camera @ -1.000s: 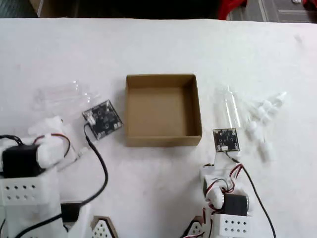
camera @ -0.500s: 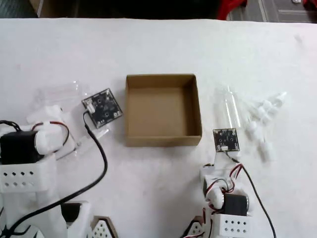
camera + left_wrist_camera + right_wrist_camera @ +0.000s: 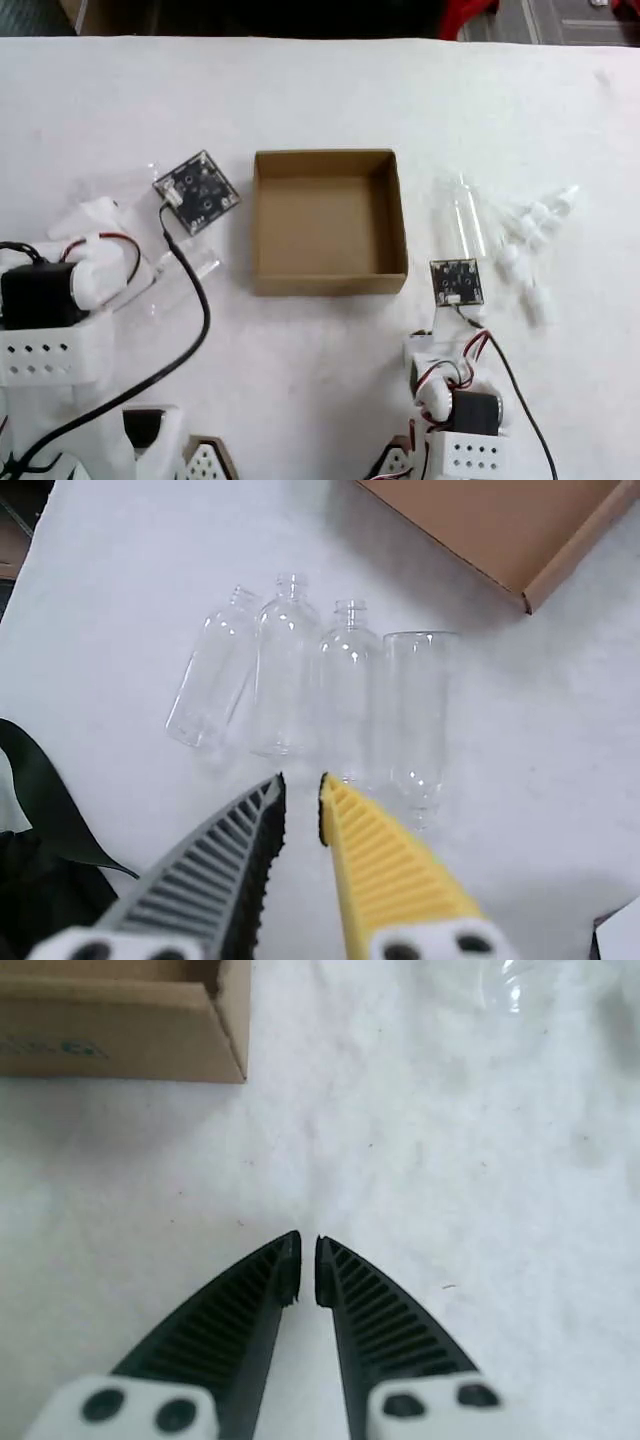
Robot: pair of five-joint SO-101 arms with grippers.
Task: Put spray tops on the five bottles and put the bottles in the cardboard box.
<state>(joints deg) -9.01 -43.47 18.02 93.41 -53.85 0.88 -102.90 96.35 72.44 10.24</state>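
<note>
- The four clear plastic bottles (image 3: 285,670) lie on their sides in a tight row on the white table cloth (image 3: 330,90), just beside a corner of the open brown cardboard box (image 3: 325,282). All are uncapped. Three necks point one way, and the one nearest the box points the other.
- They are touching or nearly so. Closing on one could nudge its neighbour, and round bottles on cloth are likely to roll.
- Clear, smooth plastic may slip or squirt out of a pinch that lands off the middle of the body.
- The fifth clear bottle (image 3: 466,222) lies on the far side of the box, near the heap of small white spray tops (image 3: 533,235). The tops are piled close, so picking one may drag the others.
- No bottle has a top yet, and one boxed too soon would leave the task wrong.
- The left gripper (image 3: 302,792), one grey finger and one yellow, hovers near the row with its fingers almost together and nothing between them. It must spread before descending, or the tips will only shove the bottles.
- The right gripper (image 3: 307,1260), black-fingered, is likewise nearly closed and empty over bare cloth, near the box's corner.
- The black cable (image 3: 190,300) trailing from the left wrist could sweep the bottles.
</note>
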